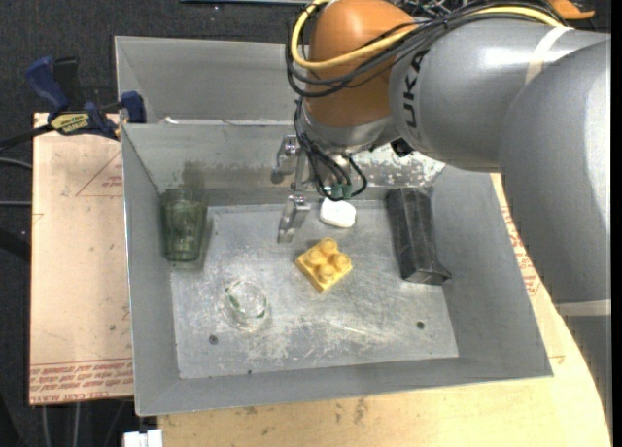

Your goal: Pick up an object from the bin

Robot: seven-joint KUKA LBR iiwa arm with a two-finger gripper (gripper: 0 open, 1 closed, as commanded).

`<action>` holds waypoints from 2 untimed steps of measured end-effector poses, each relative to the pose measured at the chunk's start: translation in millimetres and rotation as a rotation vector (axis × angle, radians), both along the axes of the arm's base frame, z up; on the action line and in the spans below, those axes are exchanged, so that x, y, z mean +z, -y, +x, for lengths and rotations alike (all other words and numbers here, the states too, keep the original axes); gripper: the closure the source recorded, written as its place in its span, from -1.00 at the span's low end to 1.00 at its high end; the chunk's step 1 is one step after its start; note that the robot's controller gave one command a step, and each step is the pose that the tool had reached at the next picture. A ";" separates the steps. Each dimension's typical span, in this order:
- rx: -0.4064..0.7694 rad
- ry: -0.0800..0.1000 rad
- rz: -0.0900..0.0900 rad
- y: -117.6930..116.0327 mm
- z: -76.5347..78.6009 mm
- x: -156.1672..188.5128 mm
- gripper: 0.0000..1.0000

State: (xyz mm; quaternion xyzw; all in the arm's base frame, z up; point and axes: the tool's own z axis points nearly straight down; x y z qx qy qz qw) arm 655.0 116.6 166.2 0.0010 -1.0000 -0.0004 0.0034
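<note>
The grey arm (505,95) reaches in from the right edge and fills the upper right of the frame. It ends at upper centre in an orange-covered wrist (355,47) looped with yellow cables (296,42). Beneath the wrist, the gripper (294,210) hangs pointing downward, just above the frame's centre.

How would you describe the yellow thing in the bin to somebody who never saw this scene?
In the grey bin, look at the middle of the floor, below the tool. There lies a yellow block with round studs on top, like a toy brick. It is the only yellow thing; the white piece near it is smooth.
</note>
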 end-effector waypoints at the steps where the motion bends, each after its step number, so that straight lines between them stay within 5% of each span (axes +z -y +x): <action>1: -0.002 0.008 0.001 0.5 2.0 5.0 -1.00; 2: 0.117 0.010 0.001 64.7 -26.7 -51.6 -1.00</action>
